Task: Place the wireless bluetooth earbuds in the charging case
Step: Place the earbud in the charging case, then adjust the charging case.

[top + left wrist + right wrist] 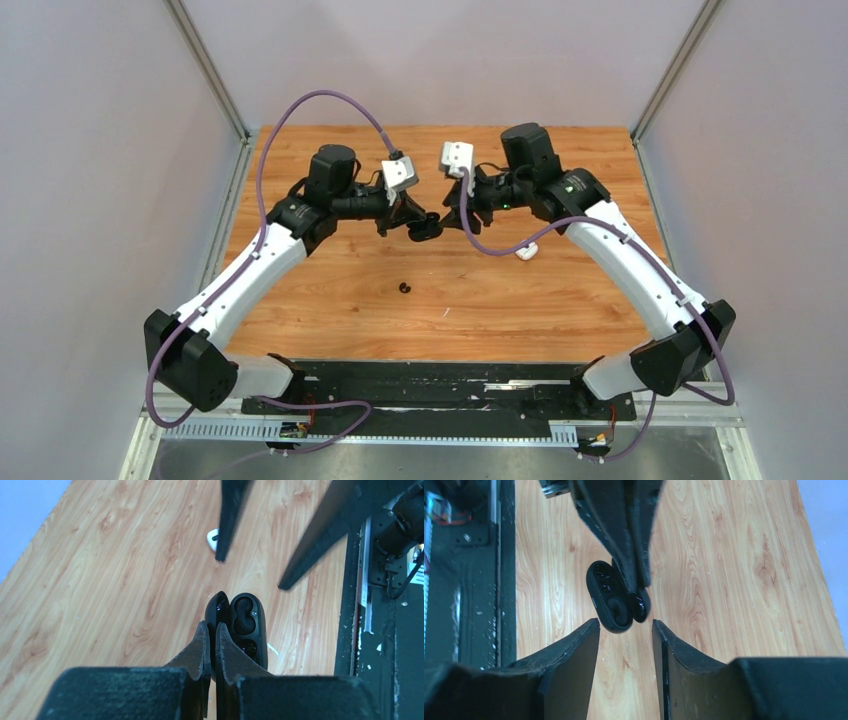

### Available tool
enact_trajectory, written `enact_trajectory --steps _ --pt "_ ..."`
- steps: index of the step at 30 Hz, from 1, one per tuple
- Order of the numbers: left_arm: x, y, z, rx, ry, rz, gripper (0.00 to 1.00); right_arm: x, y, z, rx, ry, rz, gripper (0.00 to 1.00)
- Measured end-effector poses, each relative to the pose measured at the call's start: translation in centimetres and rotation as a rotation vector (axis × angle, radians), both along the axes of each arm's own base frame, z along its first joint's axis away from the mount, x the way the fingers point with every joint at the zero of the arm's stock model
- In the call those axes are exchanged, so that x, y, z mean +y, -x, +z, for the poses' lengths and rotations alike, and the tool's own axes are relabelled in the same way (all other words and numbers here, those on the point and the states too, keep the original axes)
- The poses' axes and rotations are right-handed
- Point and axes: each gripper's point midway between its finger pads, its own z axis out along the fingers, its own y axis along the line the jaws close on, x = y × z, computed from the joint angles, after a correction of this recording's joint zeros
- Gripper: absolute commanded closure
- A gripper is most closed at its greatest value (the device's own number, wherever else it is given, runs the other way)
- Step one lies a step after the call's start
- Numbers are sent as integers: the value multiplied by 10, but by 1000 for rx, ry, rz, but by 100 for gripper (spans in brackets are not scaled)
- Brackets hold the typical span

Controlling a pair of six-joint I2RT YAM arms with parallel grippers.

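Note:
My left gripper (420, 226) is shut on the lid of an open black charging case (428, 230) and holds it above the table. In the left wrist view my gripper (210, 626) pinches the lid (218, 611) and the case body (248, 622) shows its dark sockets. My right gripper (458, 214) is open and empty, just right of the case. In the right wrist view my gripper (625, 625) has the case (608, 597) just ahead of its fingertips. One black earbud (404, 288) lies on the table in front. The white earbuds cannot be made out.
A small white object (526, 252) lies on the wood right of centre, also in the left wrist view (213, 537); I cannot tell if it is a case or an earbud. A black rail (440, 385) runs along the near edge. Grey walls enclose the table.

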Motion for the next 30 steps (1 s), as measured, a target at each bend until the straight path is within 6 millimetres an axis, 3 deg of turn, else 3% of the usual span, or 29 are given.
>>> enact_trajectory --steps 6,9,15,23,30 --pt "4 2 5 -90 -20 -30 100 -19 -16 20 132 -152 -67 53" --pt "5 6 11 -144 -22 -61 100 -20 -13 22 196 -193 -52 53" --pt "4 11 13 -200 -26 -118 100 -4 -8 11 336 -229 14 52" --pt "4 16 11 -214 -30 -154 100 7 -16 -14 464 -226 33 60" --pt "4 16 13 -223 -32 -160 100 12 -15 -13 502 -243 61 68"
